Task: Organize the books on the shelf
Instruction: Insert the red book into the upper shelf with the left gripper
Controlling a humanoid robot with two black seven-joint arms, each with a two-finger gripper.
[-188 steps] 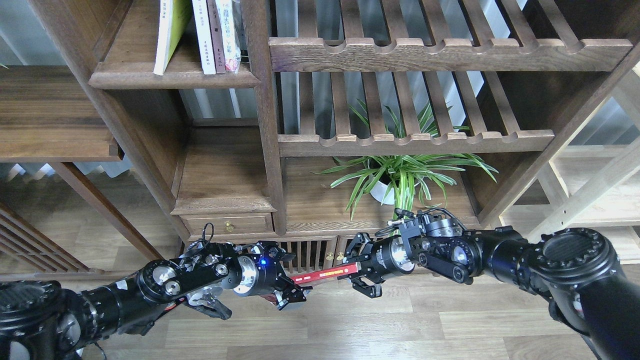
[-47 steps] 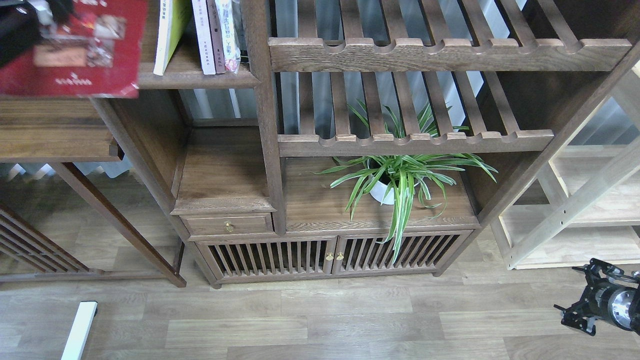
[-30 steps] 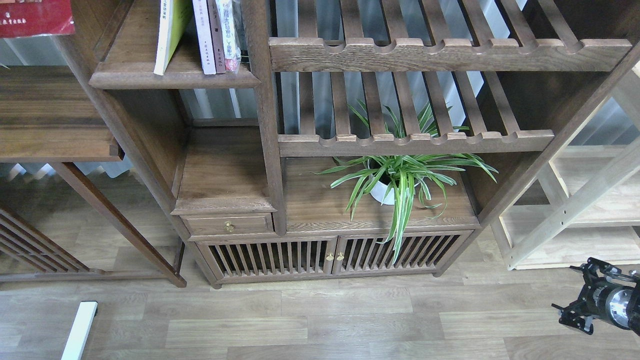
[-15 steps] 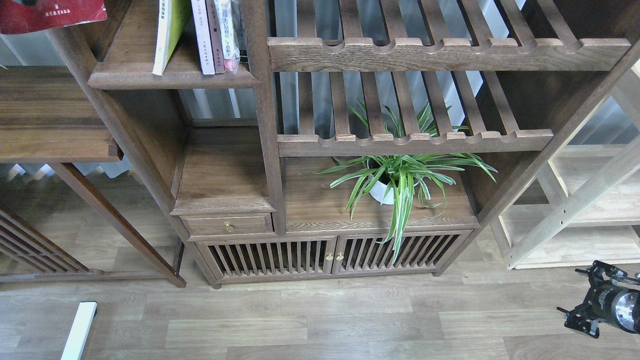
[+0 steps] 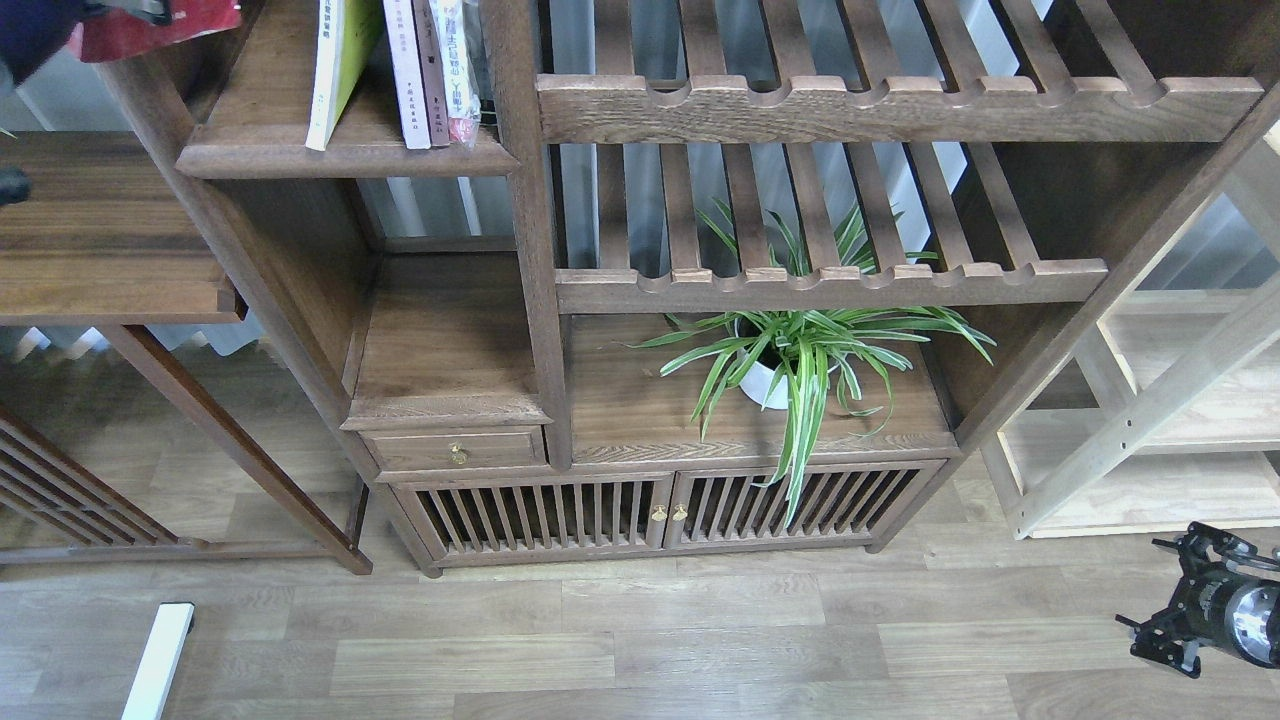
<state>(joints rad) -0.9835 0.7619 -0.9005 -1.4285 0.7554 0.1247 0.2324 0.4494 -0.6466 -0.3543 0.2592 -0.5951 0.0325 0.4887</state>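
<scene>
Red shows at the top left corner: the red book point(image 5: 160, 25) is up there, partly cut off by the frame, with something dark over its left end, too blurred to tell whether fingers grip it. On the dark wood shelf point(image 5: 340, 158), the yellow-green book point(image 5: 335, 70) leans right, apart from the lavender-white book point(image 5: 405, 70) standing near the post. Low at the right edge, the right gripper point(image 5: 1165, 615) hangs over the floor, fingers spread, empty.
</scene>
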